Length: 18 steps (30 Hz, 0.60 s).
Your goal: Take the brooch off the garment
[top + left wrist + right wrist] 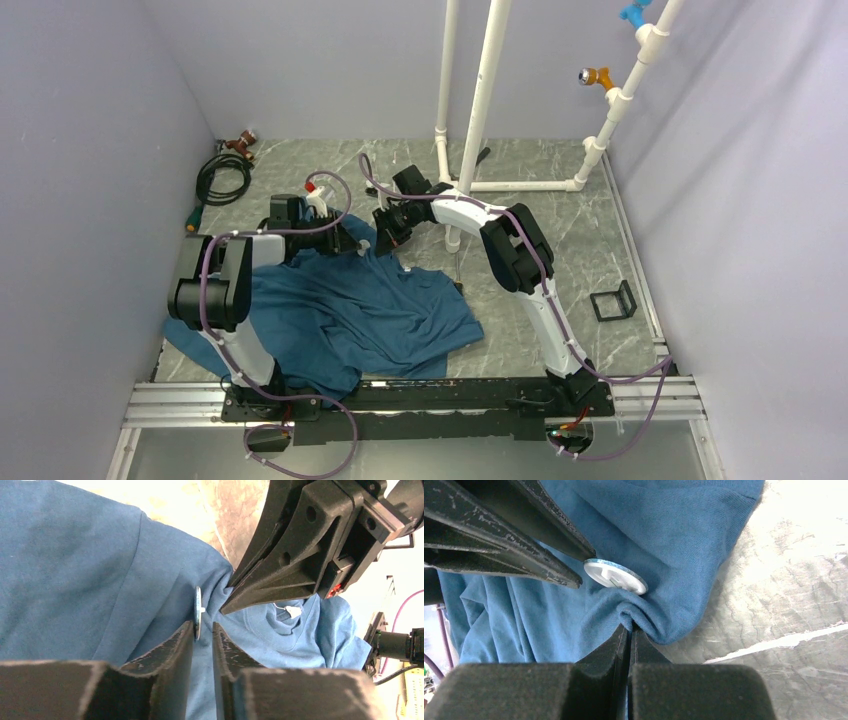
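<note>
From above, a dark teal-blue short-sleeved T-shirt (350, 310) of soft cloth lies rumpled on the grey marbled bench (570, 240), mostly on my left side. My black left fingers (350, 240) and black right fingers (388, 232) come close together at its far edge. A white plastic pipe frame (480, 110) stands behind them, and a coiled black cable (222, 178) lies in the far left corner.

Through my left wrist camera, the left fingers (186, 640) stand narrowly apart. The small round whitish-grey disc brooch (198, 611) shows edge-on on the cloth, its lower rim dipping between their tips. I cannot tell whether they pinch it. The right fingers (260, 580) point into the cloth just beside the brooch.

Through my right wrist camera, the right fingers (624, 640) are pressed together, clamped on a bunched fold of the T-shirt (674, 540) just below the brooch (615, 577). The left fingers (549, 565) reach the brooch's rim with their tips.
</note>
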Tool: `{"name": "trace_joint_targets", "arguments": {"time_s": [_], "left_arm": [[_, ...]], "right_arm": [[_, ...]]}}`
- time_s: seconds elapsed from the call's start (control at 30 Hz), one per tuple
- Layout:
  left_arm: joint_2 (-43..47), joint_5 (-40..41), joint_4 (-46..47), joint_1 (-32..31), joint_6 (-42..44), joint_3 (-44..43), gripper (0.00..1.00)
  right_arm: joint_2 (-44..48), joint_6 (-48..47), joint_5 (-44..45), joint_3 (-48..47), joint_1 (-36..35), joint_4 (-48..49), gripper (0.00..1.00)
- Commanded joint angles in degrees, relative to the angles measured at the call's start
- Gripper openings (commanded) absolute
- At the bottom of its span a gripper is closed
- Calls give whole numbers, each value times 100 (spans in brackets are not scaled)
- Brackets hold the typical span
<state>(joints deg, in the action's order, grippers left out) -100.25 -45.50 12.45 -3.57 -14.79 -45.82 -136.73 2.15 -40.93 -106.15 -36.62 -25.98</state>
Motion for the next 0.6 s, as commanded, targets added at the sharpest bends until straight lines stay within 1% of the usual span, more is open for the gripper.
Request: {"name": "trace_joint_targets", "arguments": {"time_s": [0.0, 0.1, 0.13, 0.2, 0.33, 0.47, 0.53, 0.57], "left_arm": [[-115, -10, 129, -42, -33, -232, 22], [-193, 56, 18, -118, 12, -348, 13], [-211, 105, -22, -138, 25, -382, 12], [-242, 130, -51, -160, 0, -412, 13], [-355, 254, -209, -183, -20, -545, 21], [-466, 346, -460, -194, 6, -702, 24], [-462, 311, -512, -202, 36, -713, 22], [-461, 321, -578, -199, 52, -721, 18]], "right_arm": [[146, -72, -23, -55, 129, 186, 0], [239, -75, -64, 9, 129, 243, 0], [269, -63, -64, 44, 130, 269, 0], [350, -49, -58, 138, 138, 385, 2], [428, -72, -47, 178, 146, 447, 3], [422, -60, -51, 164, 171, 468, 4], [419, -57, -57, 152, 181, 463, 5], [431, -65, -76, 160, 189, 466, 6]]}}
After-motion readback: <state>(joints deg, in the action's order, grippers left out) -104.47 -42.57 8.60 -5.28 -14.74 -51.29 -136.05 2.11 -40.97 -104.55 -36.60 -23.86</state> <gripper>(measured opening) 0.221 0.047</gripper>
